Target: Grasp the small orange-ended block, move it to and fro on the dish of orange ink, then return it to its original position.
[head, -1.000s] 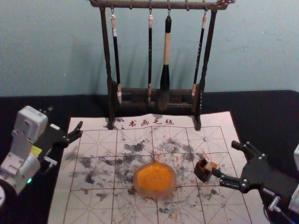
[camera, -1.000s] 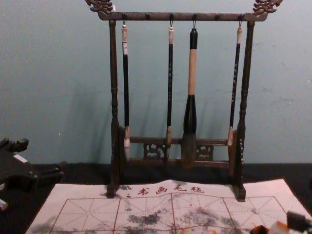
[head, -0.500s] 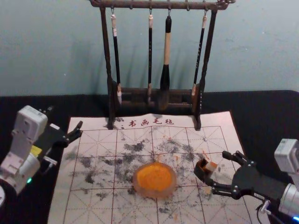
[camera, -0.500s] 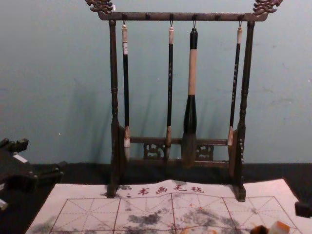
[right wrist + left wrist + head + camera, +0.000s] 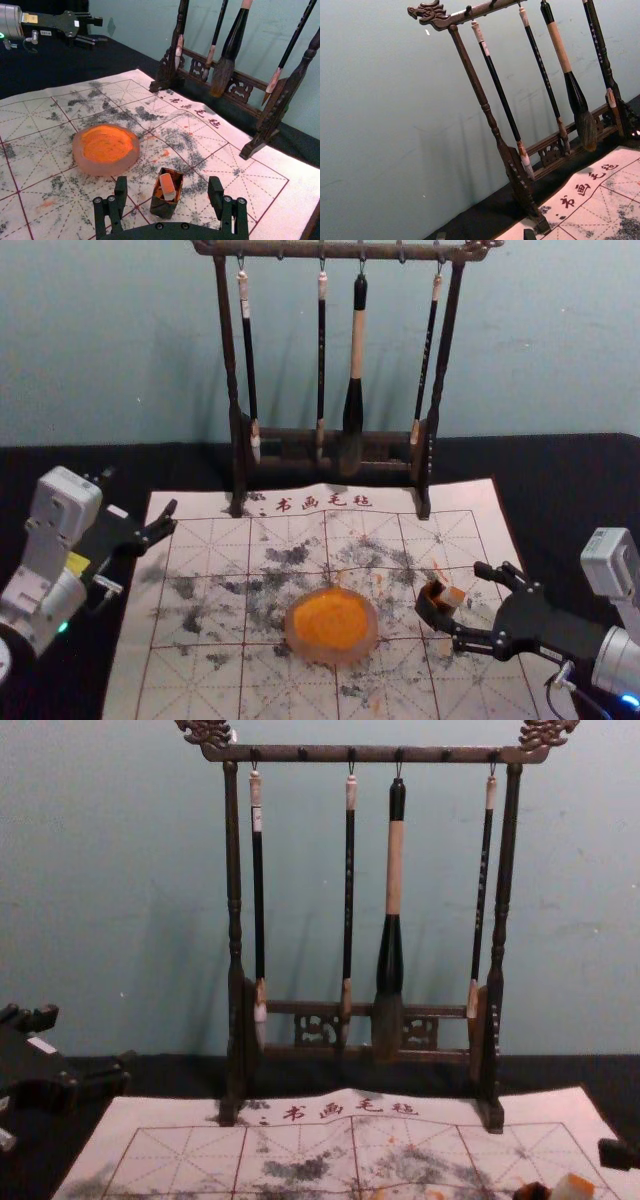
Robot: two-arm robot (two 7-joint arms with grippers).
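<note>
Black-clothed worktop [image 5: 570, 470]: 1 orange-ended white block [image 5: 455, 595] in dark square box [image 5: 428, 611], orange end up, long axis tilted rightward. Right wrist view reveals box's mouth. Right pincer [image 5: 468, 604], spread, nearby; left pincer [image 5: 140, 490] parked, spread.

Behind rack you get plain wall [image 5: 120, 350], pale blue-green, few white specks, faint scuffs. You see soft, blurry shadows on wall, left of rack and between hanging brushes [image 5: 395, 870]; light looks diffuse. Below wall, you have table surface [image 5: 570, 465], black, running along wall base. Dark wooden rack [image 5: 235, 880] stands upright at back: turned posts, carved dragon-head end [image 5: 427, 12] on top bar, openwork panels low down. You count four brushes hanging. In front, pale mat [image 5: 478, 498], red grid, dark smudges, rack feet on far edge.
</note>
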